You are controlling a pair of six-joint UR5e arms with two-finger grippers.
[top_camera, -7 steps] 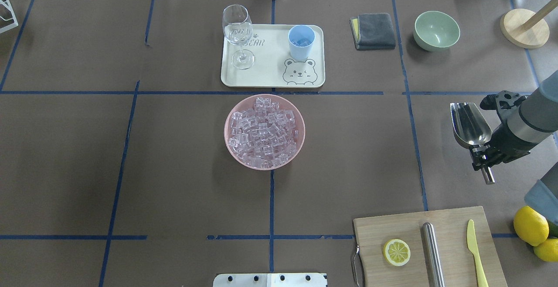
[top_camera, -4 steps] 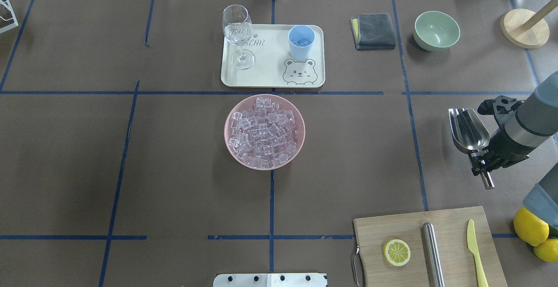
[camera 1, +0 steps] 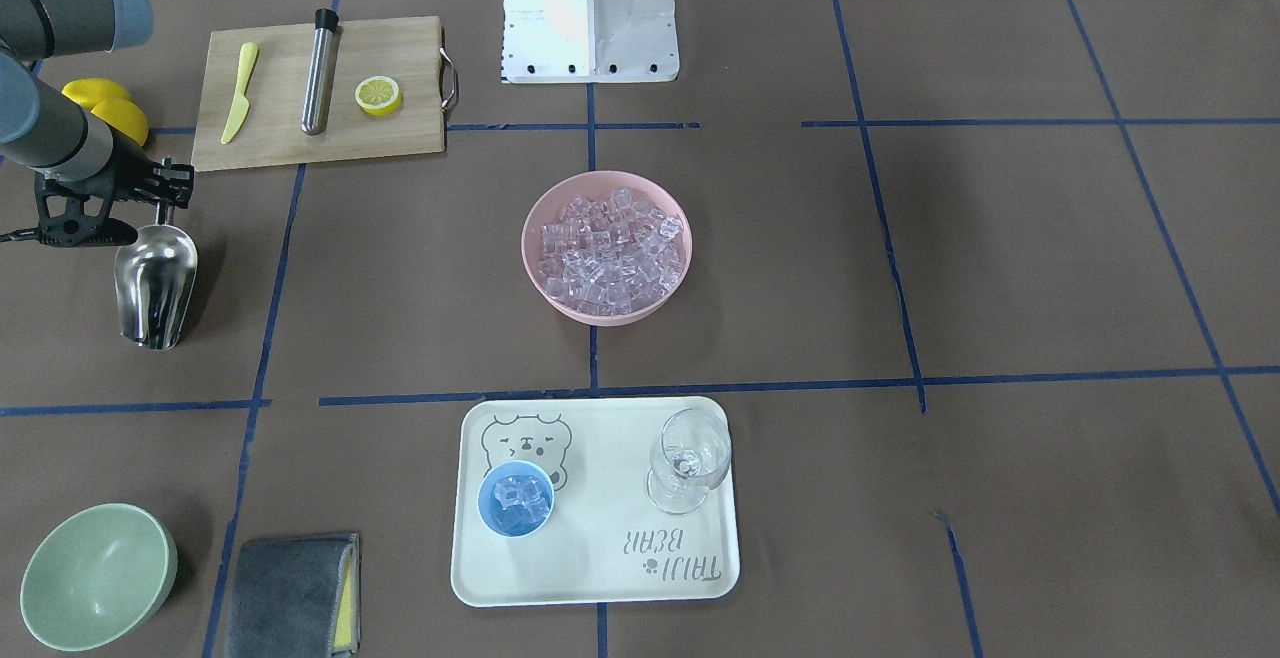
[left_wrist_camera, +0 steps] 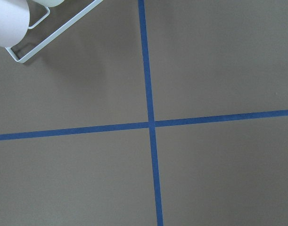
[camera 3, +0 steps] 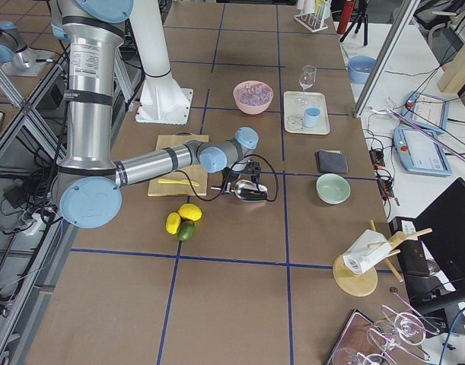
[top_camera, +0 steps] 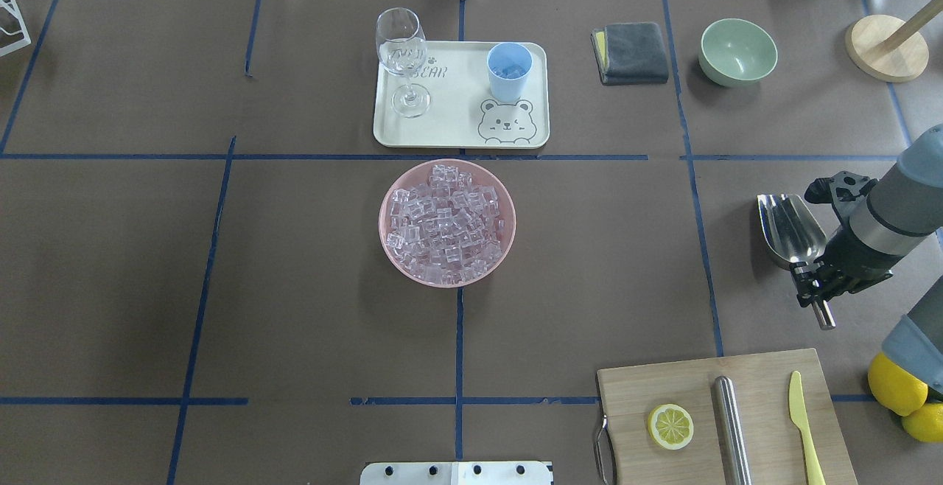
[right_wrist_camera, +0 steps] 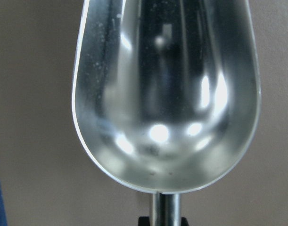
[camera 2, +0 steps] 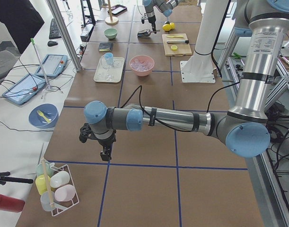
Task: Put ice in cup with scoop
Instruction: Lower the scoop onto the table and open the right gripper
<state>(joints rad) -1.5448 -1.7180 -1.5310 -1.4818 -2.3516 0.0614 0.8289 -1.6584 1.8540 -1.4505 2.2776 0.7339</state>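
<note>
Since a second ago the right gripper [top_camera: 812, 282] and the scoop [top_camera: 790, 225] had shifted a little toward the near edge of the table, with the rest of the layout unchanged. That gripper was clenched on the scoop's thin rod handle, whose end stuck out behind the fingers toward the near edge. The trough pointed toward the far edge and lay open side up, close to the right edge and about midway along it. In the right wrist view the trough was bare, shiny metal with no cubes in it. Whether the scoop touched the paper-covered table could not be told.

The cup [top_camera: 509, 71] stood upright on the right half of the cream tray [top_camera: 449, 130] by the middle of the far edge. The front-facing view showed a few pieces of ice [camera 1: 518, 500] inside it. A wine glass [top_camera: 401, 46] stood on the tray's left half, well apart from the cup. Most of the ice was heaped in the pink bowl [top_camera: 443, 283] at the table's centre, just on the near side of the tray.

The left gripper [camera 2: 105, 155] hung over the table near the left edge, beside a white wire rack [camera 2: 68, 201]. Whether its fingers were released or closed could not be told.
</note>
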